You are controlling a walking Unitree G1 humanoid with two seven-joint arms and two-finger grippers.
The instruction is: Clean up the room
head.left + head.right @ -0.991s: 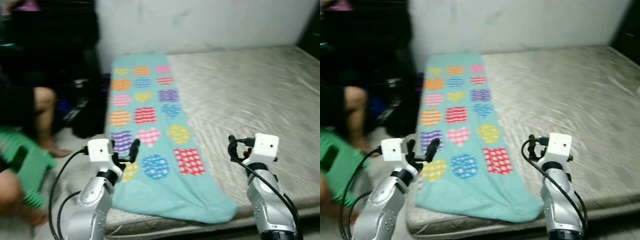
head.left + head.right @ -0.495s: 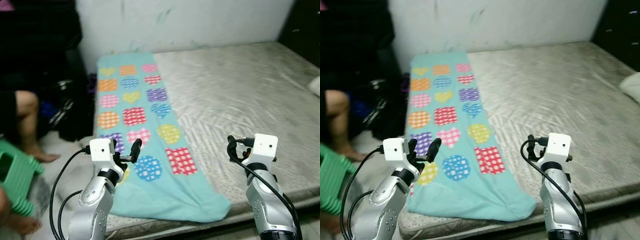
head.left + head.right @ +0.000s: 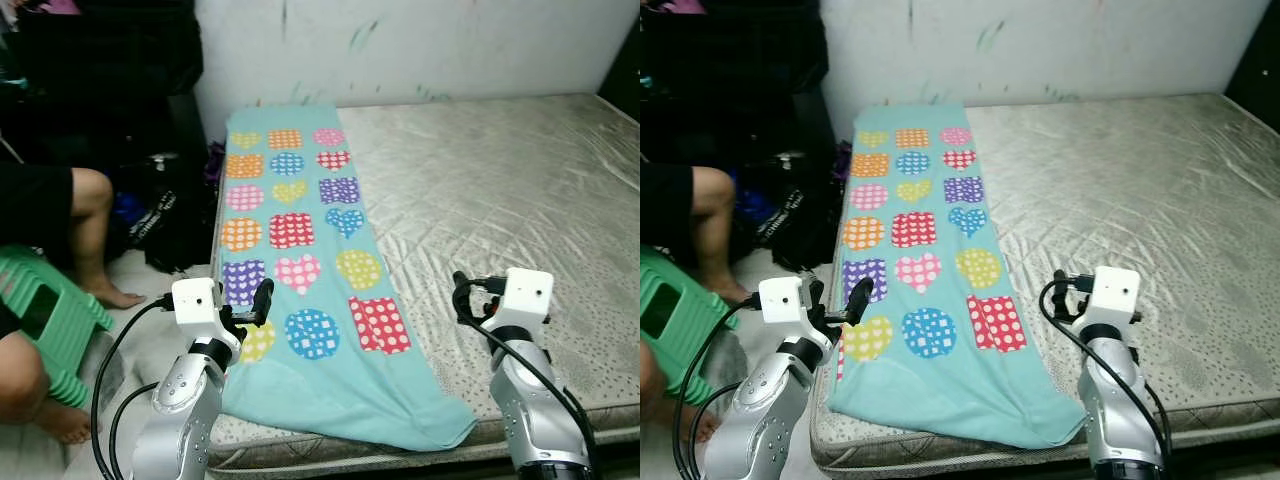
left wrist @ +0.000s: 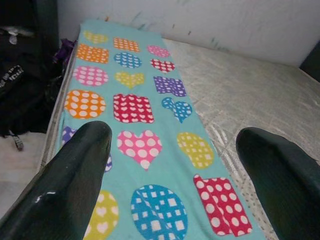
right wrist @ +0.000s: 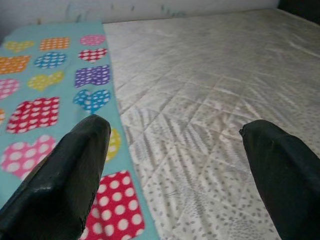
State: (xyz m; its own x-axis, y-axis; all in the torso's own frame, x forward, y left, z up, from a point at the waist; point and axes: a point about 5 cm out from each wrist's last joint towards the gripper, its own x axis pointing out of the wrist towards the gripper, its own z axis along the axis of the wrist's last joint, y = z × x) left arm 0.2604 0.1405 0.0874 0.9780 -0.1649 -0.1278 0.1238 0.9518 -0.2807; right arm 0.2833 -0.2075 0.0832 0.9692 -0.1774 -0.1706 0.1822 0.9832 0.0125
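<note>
A teal blanket (image 3: 300,260) printed with coloured hearts and squares lies flat along the left strip of a bare grey mattress (image 3: 500,190), its near end rumpled at the front edge. My left gripper (image 3: 245,308) hovers open over the blanket's near left corner. In the left wrist view, the two black fingers (image 4: 75,180) frame the patterned blanket (image 4: 140,110). My right gripper (image 3: 470,295) is held open above the bare mattress, just right of the blanket. The right wrist view looks past its fingers (image 5: 65,175) at the blanket's edge (image 5: 45,100) and the quilted mattress (image 5: 200,85).
A person's bare leg (image 3: 85,220) and a green plastic stool (image 3: 45,320) are on the floor left of the bed. Black bags (image 3: 160,220) are piled against the bed's left side. A white wall (image 3: 420,40) stands behind the bed.
The view of the room has swung sideways and sharpened, so my body has turned. Both arms keep the same raised pose and the blanket lies as before.
</note>
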